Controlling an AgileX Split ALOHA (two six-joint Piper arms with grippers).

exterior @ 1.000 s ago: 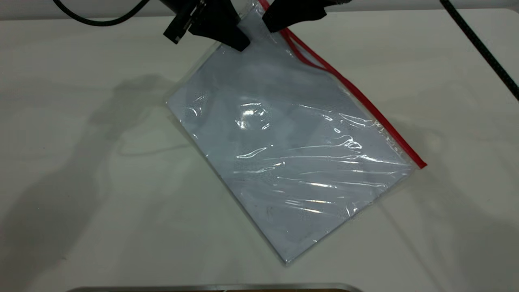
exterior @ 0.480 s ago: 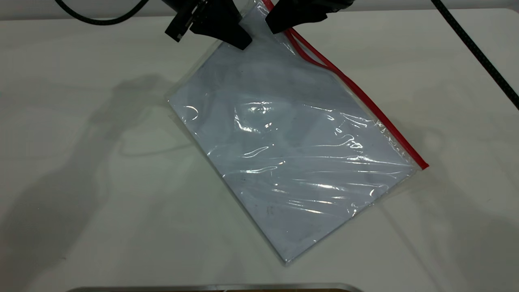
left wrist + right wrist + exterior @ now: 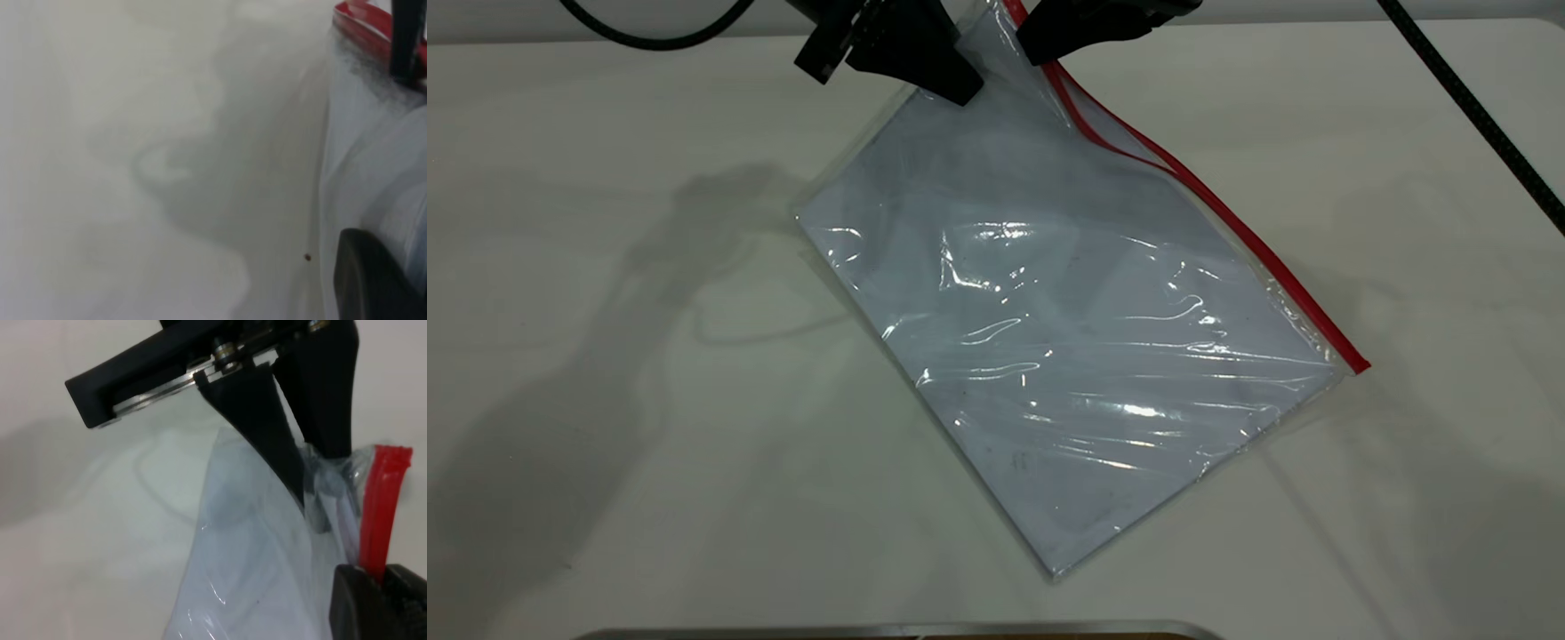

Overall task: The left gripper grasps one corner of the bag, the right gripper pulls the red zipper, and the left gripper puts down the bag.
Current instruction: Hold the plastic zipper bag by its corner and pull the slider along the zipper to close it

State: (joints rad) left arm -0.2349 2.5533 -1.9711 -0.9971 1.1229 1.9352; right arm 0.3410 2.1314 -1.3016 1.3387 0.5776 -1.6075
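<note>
The bag (image 3: pixel 1067 356), a clear pouch with pale sheets inside, lies slanted on the white table with its far corner (image 3: pixel 983 40) raised. My left gripper (image 3: pixel 959 87) is shut on that corner; in the right wrist view its two tapered fingers (image 3: pixel 320 440) pinch the plastic beside the strip's end. The red zipper (image 3: pixel 1254 244) runs along the bag's right edge and is split into two lines near the top. My right gripper (image 3: pixel 381 577) is shut on the red strip, at the exterior view's top edge (image 3: pixel 1042 52). In the left wrist view, one of the left gripper's own fingers (image 3: pixel 373 287) rests against the bag (image 3: pixel 373 167).
A thick braided cable (image 3: pixel 1476 116) crosses the table's far right corner. A thin black cable (image 3: pixel 649 40) loops at the top left. A metal rim (image 3: pixel 889 631) shows at the table's near edge. Bare table lies left and right of the bag.
The right gripper has closed on the red strip, and the split in the zipper has grown longer. The bag's raised part shifted slightly; the left gripper kept its hold.
</note>
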